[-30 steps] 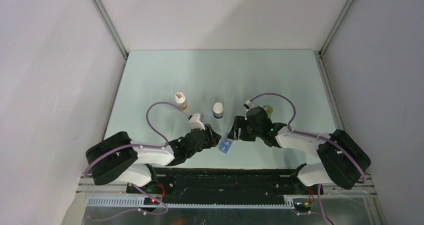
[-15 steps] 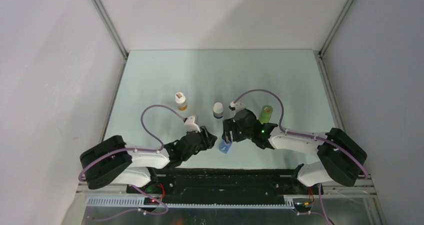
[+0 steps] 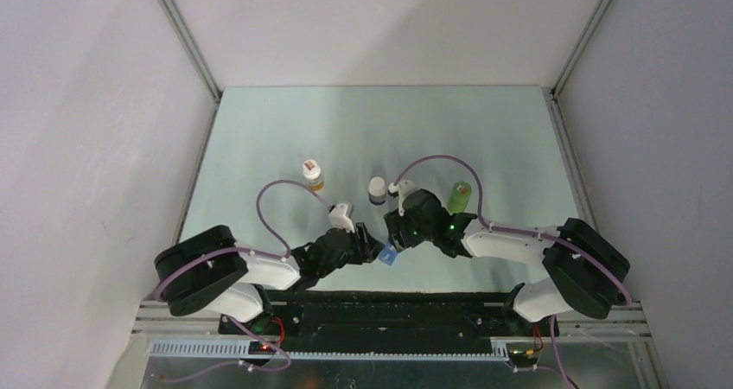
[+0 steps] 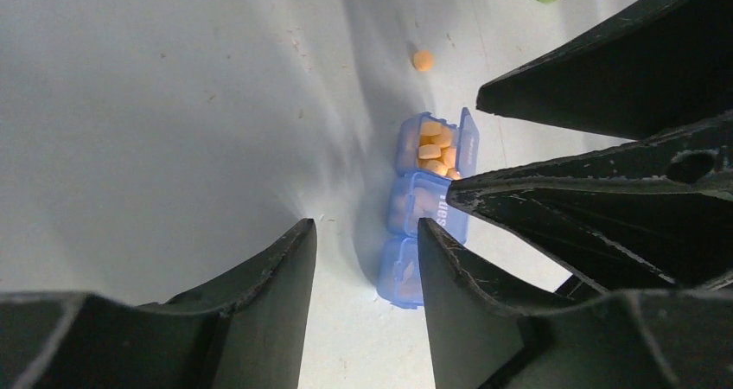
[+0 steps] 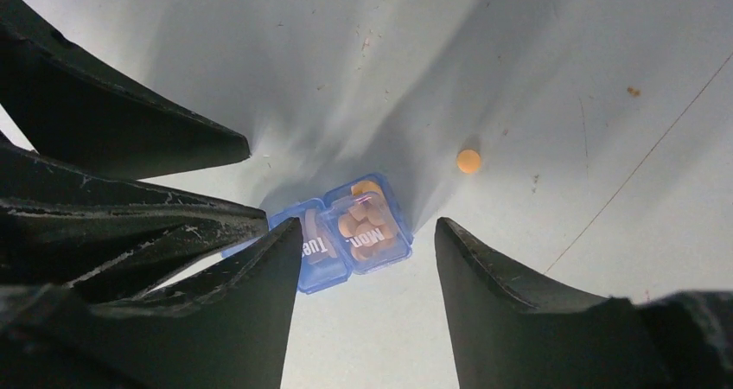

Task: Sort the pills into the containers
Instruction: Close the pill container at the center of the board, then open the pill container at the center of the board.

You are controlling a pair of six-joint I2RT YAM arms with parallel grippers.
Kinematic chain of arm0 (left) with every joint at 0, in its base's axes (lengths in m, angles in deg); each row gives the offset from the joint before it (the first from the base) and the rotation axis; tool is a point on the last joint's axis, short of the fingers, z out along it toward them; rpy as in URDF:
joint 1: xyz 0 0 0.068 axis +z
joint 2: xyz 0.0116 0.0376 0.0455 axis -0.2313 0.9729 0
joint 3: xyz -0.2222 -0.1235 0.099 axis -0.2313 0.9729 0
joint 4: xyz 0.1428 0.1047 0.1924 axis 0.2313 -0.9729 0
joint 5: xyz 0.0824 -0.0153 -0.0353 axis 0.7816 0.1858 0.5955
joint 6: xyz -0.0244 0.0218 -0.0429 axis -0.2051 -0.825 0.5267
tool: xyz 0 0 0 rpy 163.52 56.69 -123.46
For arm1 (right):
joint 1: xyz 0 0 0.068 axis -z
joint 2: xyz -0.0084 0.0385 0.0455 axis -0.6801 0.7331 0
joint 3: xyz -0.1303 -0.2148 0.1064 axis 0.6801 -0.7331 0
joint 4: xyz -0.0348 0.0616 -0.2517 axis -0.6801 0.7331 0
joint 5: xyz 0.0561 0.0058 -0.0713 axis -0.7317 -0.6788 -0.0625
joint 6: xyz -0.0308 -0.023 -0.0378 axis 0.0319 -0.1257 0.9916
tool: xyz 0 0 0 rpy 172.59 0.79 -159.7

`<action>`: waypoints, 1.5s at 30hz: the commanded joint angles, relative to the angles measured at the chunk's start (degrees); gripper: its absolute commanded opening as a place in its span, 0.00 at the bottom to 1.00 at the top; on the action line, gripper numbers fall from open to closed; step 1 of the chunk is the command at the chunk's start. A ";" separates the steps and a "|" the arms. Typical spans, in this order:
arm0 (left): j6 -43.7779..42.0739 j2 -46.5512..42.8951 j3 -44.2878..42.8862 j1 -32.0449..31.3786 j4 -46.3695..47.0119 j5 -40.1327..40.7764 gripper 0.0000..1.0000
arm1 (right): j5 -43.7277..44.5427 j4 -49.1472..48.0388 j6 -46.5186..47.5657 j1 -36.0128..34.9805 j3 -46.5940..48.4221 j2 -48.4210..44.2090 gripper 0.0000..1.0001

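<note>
Translucent blue plastic lies nearest us: the pill box sits on the desk just ahead of the arm bases, with both sets of jaws close around it. The left jaws stand wide and hold nothing, and the box's near end shows between their fingers in the left wrist view. Over the last second the right hand has turned almost in place, and the green bottle, which it partly hid, now shows whole. Its jaws, also wide and empty, now hang over the box's "Mon." compartment. That compartment holds a heap of pills; pills show through the lid next to it too. Just beyond the box one loose pill lies on the desk. We judge the sorting well along, and the right arm's position suggests the stray tablet or the box lid comes next. Farther back stand the dark bottle and the amber bottle, both white-capped.
</note>
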 commanded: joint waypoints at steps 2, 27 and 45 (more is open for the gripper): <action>-2.54 1.95 -2.52 -0.20 3.40 -1.91 0.55 | -1.35 -1.56 0.50 0.66 2.04 0.41 0.59; -3.12 9.06 -9.45 -2.79 -10.93 2.06 0.45 | 3.73 0.97 -5.84 2.43 0.72 -2.81 0.51; -2.71 9.46 -10.21 -2.89 -13.07 3.08 0.40 | 2.24 9.53 -12.09 6.87 9.56 1.06 0.64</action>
